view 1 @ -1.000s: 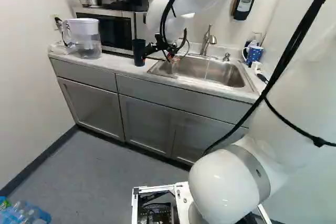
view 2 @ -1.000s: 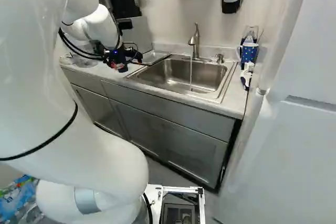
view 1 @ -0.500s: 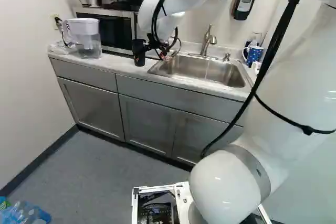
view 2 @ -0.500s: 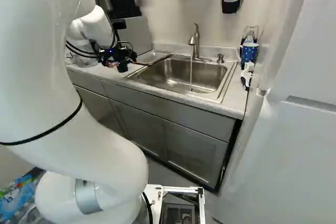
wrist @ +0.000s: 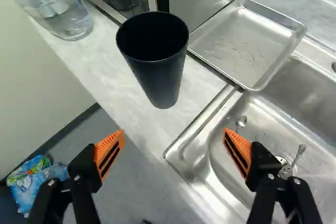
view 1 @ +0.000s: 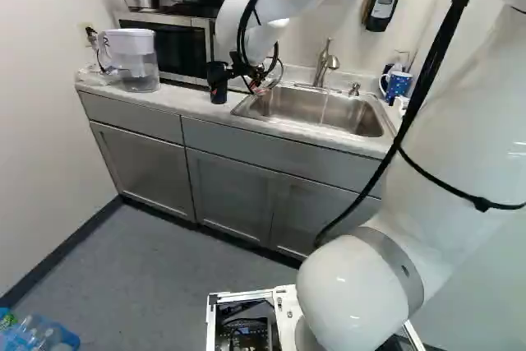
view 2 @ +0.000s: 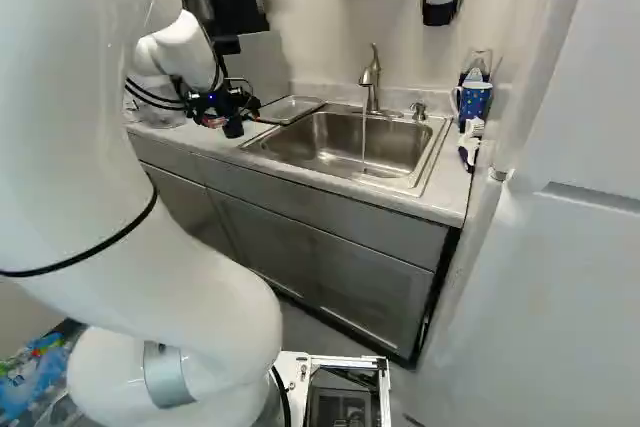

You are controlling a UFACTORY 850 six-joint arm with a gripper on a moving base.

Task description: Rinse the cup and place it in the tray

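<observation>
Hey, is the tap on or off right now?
On: in the right base view, a thin stream of water falls from the tap into the sink.

My arm [view 1: 468, 129] is glossy white, all fat rounded segments. Grey band [view 1: 400, 262] around the low joint. Thick black cable [view 1: 437, 67] runs along the outside, black tie [view 1: 483, 203] with a stubby end on it; thinner black loops by the wrist. Gripper [view 2: 221, 119] is black, tiny blue light [view 2: 212, 96] near it. Orange pads [wrist: 108, 153], ridged, dark slots; silver screw heads [wrist: 296, 181] on the black links. White base frame [view 1: 241, 295], dark electronics inside.
</observation>
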